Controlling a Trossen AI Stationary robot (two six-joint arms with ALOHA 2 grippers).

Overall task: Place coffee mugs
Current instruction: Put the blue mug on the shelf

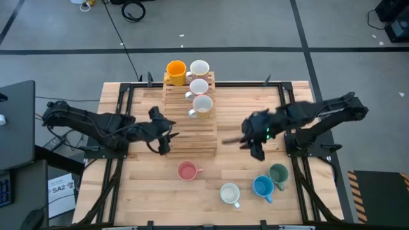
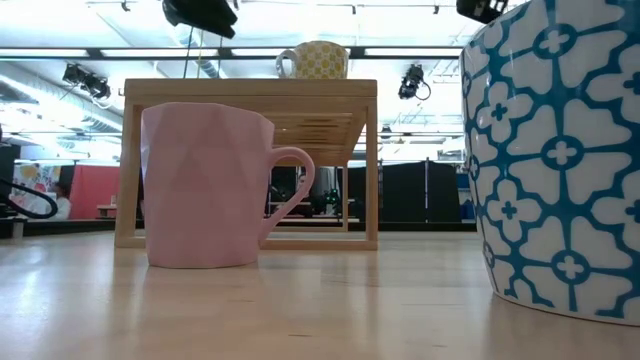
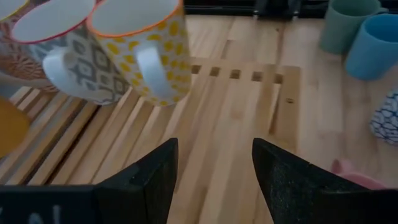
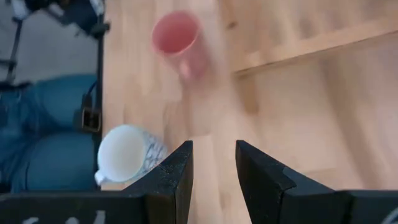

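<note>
A slatted wooden rack (image 1: pixel 189 131) stands mid-table. At its far end stand an orange mug (image 1: pixel 176 70) and three white or cream mugs (image 1: pixel 199 68), (image 1: pixel 199 86), (image 1: pixel 202 104). On the bare table near the front stand a pink mug (image 1: pixel 187 170), a white blue-patterned mug (image 1: pixel 229 193), a blue mug (image 1: pixel 262 186) and a dark green mug (image 1: pixel 278 173). My left gripper (image 1: pixel 169 136) hangs open at the rack's left edge; in its wrist view the left gripper (image 3: pixel 214 146) has only slats between its fingers. My right gripper (image 1: pixel 245 141) hangs open beside the rack's right edge; the right wrist view shows it (image 4: pixel 214 146) holding nothing.
The rack's near half (image 3: pixel 236 118) is bare slats. In the low view the pink mug (image 2: pixel 210 185) and the patterned mug (image 2: pixel 560 160) stand close in front of the rack (image 2: pixel 250 95). A person in jeans (image 4: pixel 43 137) is at the table's near edge.
</note>
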